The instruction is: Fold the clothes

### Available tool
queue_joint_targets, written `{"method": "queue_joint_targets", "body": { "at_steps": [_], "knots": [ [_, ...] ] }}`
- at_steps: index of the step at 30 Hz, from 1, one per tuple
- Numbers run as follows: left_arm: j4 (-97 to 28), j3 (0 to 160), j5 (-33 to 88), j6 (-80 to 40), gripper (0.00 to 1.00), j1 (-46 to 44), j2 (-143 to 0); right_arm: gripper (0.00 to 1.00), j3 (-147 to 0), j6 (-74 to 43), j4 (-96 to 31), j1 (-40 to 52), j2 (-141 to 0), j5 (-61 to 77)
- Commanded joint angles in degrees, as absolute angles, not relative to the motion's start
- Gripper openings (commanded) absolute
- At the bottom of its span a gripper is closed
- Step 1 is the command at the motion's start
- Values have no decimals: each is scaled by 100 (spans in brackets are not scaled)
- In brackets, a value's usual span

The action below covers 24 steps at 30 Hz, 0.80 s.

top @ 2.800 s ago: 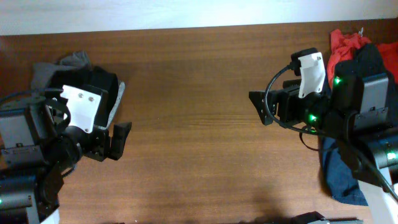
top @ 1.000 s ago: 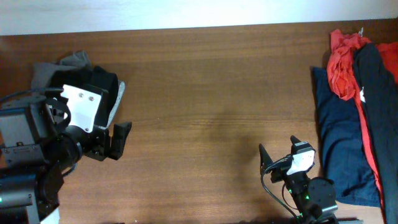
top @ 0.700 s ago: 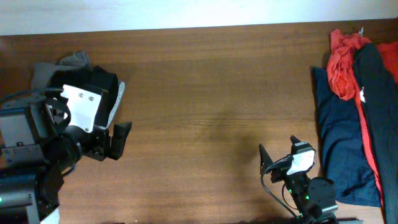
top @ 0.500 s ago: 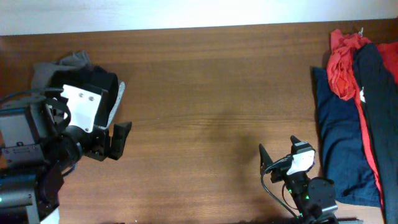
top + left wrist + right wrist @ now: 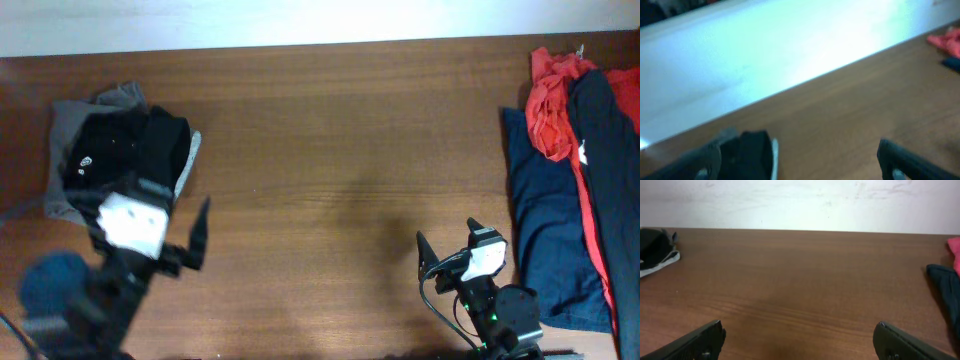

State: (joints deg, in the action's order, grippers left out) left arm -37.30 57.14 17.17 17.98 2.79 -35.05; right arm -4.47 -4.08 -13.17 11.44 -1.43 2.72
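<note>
On grey garment (image 5: 68,118): tee (image 5: 120,150) lies folded, logo up, now uncovered. Left gripper (image 5: 800,167) has pulled off it, blurred, fingers wide, empty. Right gripper (image 5: 445,236) well apart, wide, empty. Fold looks finished.

A brown wood-grain surface (image 5: 340,170) carries a crumpled grey fabric garment with a pale lining (image 5: 62,130) at its far left corner. Along the right edge, a rumpled red garment (image 5: 548,100) lies on the far end of a spread navy garment (image 5: 545,230), and a long black garment (image 5: 610,150) overlaps the red one. A white wall (image 5: 800,202) backs the surface
</note>
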Motion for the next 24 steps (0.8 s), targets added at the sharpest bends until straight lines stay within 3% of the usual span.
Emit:
{"method": "queue_joint_targets", "body": {
  "at_steps": [1,11,24],
  "knots": [
    [-3118,4318,1540,1723,99,5,-2480,99,-397,-384,-1299,1160,-97,322],
    [-2589,1756,1103,1726,99,-108,-16,99,-397,-381,-1299,1160,-97,322],
    [-1831,572,764,1747,99,-113,-30,99,-397,-384,-1299,1160,-97,322]
  ]
}}
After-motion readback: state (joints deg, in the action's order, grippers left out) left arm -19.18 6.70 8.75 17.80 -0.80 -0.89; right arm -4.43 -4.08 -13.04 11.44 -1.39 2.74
